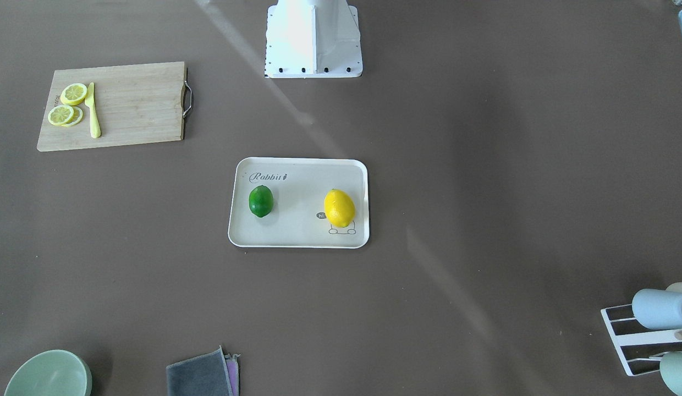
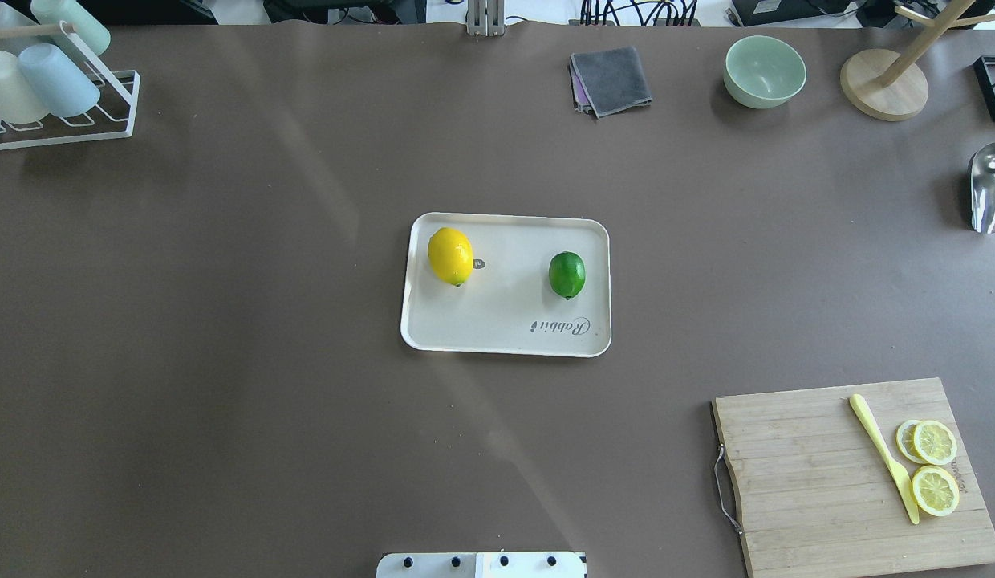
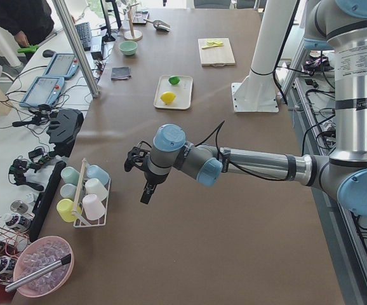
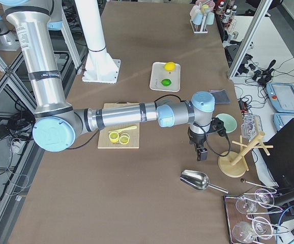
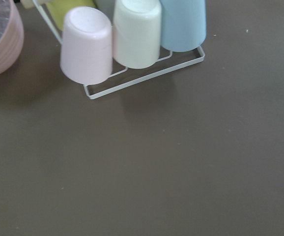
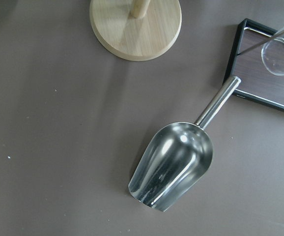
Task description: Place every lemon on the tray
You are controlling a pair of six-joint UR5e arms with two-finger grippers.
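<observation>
Yellow lemon [image 1: 339, 208] and green lemon [image 1: 260, 201] are lying apart on tray [image 1: 297, 240], mid-frame | left jaws hovering near cup rack [image 3: 85, 200], right jaws above scoop [image 4: 195, 179] | jaw opening: cannot tell

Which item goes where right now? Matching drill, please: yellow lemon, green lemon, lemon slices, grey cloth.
1. yellow lemon
2. green lemon
3. lemon slices
4. grey cloth

A. cutting board, by the knife
B. tray, beside the lettering
C. tray, far from the lettering
D. table, near the green bowl

Pairs: 1-C, 2-B, 3-A, 4-D
</observation>
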